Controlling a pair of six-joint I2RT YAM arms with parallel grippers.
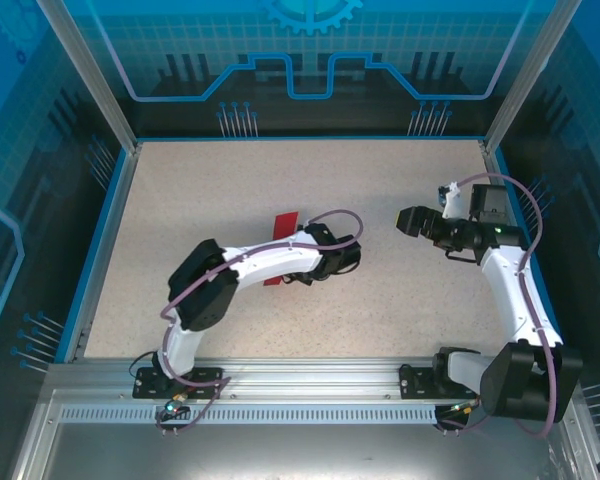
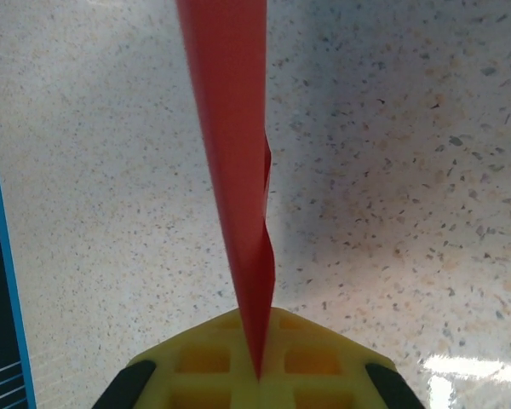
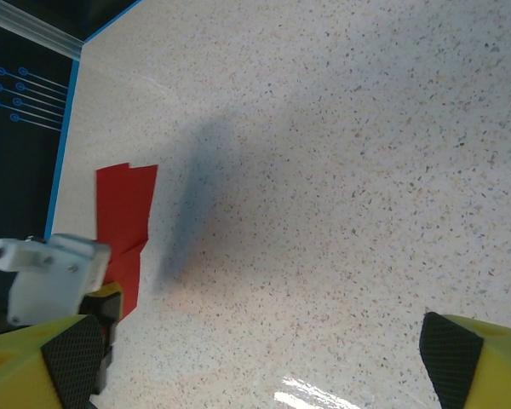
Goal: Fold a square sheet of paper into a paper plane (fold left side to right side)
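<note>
Speckled tabletop (image 1: pixel 230 190), mostly bare. Left gripper (image 2: pixel 257 375) is pinched tight on one end of the folded red sheet (image 2: pixel 234 170), probably to keep the layers aligned for creasing. Right gripper (image 1: pixel 412 222) gapes wide, well right of the sheet and holding nothing.

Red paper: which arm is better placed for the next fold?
Left: the left gripper is shut on the red paper; the right gripper hangs open, apart from it.
</note>
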